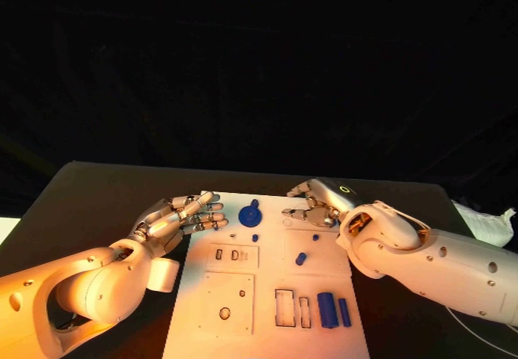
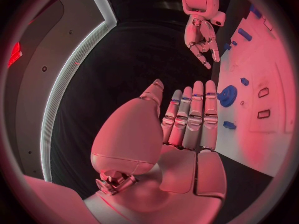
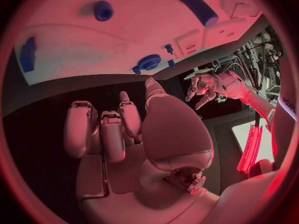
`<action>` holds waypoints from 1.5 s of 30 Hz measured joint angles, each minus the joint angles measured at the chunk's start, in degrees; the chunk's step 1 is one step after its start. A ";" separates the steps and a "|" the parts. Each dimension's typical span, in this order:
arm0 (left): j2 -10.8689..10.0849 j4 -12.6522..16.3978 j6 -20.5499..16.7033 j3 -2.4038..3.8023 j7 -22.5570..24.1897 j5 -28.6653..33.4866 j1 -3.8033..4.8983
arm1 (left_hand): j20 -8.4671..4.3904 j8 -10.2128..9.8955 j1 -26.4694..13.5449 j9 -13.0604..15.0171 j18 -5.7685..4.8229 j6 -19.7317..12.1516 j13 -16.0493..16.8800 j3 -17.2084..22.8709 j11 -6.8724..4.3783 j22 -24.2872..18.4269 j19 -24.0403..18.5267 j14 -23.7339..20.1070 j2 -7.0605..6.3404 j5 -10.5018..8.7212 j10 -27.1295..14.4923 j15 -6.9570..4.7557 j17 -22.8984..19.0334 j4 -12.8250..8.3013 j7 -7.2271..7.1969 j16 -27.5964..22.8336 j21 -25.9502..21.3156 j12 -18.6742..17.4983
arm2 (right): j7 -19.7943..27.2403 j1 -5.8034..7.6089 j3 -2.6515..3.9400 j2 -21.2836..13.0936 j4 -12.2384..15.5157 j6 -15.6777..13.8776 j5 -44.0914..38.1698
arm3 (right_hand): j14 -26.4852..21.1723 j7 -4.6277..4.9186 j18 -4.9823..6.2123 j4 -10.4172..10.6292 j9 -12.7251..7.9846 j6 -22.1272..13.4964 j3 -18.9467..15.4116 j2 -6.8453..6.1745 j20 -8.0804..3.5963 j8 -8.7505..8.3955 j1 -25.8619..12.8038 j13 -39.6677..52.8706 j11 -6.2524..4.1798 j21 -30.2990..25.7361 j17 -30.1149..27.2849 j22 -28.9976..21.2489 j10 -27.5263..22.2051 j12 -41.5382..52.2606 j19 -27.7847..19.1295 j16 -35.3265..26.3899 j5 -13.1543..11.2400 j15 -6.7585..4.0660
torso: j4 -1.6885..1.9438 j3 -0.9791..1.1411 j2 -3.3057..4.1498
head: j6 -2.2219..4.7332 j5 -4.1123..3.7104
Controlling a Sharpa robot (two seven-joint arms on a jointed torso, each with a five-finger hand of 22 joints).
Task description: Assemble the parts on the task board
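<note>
Task board (image 1: 270, 299): white plate lying flat on the black table (image 1: 87, 194), long axis running away from the robot. All places below are given relative to this board.

Blue gear (image 1: 251, 217): round toothed part, lying flat near the board's far end, toward its left side. Also seen in the left wrist view (image 2: 227, 95) and the right wrist view (image 3: 149, 62).

Small blue pieces: one (image 1: 254, 238) just nearer the robot than the gear; one (image 1: 315, 237) toward the board's right side at about the same depth.

Short blue peg (image 1: 301, 259): lying on its side near the board's middle, right of centre.

Two long blue bars (image 1: 327, 310), (image 1: 344, 312): side by side at the board's near right corner, parallel to its long edge, beside two rectangular recesses (image 1: 285, 307).

Recessed plates: one with two small slots (image 1: 233, 255) left of centre; a larger one with an oval hole (image 1: 224, 303) at the near left.

Left hand (image 1: 181, 217): over the board's far left edge, just beside the gear. Fingers extended and close together, grasping nothing; the fingertips do not touch the board.

Right hand (image 1: 315, 203): at the board's far right corner. Fingers loosely curled downward, nothing held in them.
</note>
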 measured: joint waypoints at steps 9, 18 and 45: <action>0.50 -0.80 0.07 -0.03 0.00 0.09 -0.07 | 0.00 0.00 0.00 0.00 0.00 0.00 0.00 0.00 0.00 0.00 0.00 0.00 0.00 0.00 0.00 0.00 -0.01 0.00 0.00 0.00 0.00 0.00 | 14.07 -0.99 0.18 -6.11 -3.26 0.57 11.45 | -0.09 0.00 0.00 -2.22 -0.09 0.00 0.07 -1.12 0.00 0.00 3.38 0.28 -0.01 0.00 -0.01 -0.47 -0.42 -1.07 0.00 0.00 -0.59 0.12 | -1.04 0.57 -0.45 | 0.16 0.25; 0.95 -1.32 0.20 -0.09 0.00 0.22 -0.22 | 0.00 0.00 0.00 0.00 0.00 0.00 0.00 0.00 0.00 0.00 0.00 0.00 0.00 0.00 0.00 0.00 0.04 0.00 0.00 0.00 0.00 0.00 | 20.52 -2.94 0.19 -7.52 -7.53 2.42 15.69 | -0.09 0.00 0.00 -2.83 -0.08 0.00 0.08 -1.33 0.00 0.00 4.63 0.81 0.09 0.00 -0.01 -0.47 -0.53 -1.43 0.00 0.00 -0.59 0.13 | -1.57 1.14 -0.63 | -0.01 -0.10; 1.49 -1.83 0.39 -0.15 0.02 0.36 -0.37 | 0.00 0.00 0.00 0.00 0.00 0.00 0.00 0.00 0.00 0.00 0.00 0.00 0.00 0.00 0.00 0.00 0.02 0.00 0.00 0.00 0.00 0.00 | 22.28 -4.25 0.22 -3.92 -14.07 4.92 17.12 | -0.18 -0.06 0.00 -4.51 0.06 1.23 2.27 0.62 0.00 0.25 7.03 6.99 0.29 0.00 -0.03 -0.26 -0.72 -1.39 0.00 0.00 -3.71 0.40 | -1.47 0.99 -0.80 | -0.69 -0.21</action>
